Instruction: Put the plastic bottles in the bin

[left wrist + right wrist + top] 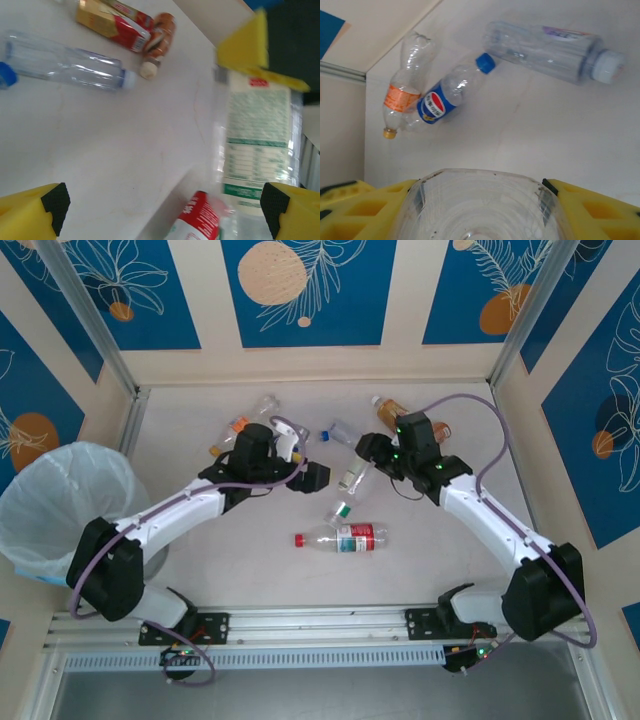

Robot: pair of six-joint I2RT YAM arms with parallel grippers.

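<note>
The round bin lined with a translucent bag (105, 472) stands at the tabletop's (250, 570) left edge, with bare surface along the near edge. The left fingers (30, 212) stand apart above a red-labelled clear bottle (195, 222), which is cut off below. The right fingers (592, 212) clamp a clear plastic bottle (480, 205), its label hidden.

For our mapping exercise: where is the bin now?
In the top view, the bin stands at the left edge, beside the left arm's base, apart from the bottles.

Clear plastic bottles (345, 538) lying scattered; bag-lined bin (30, 530) — far left, upright
</note>
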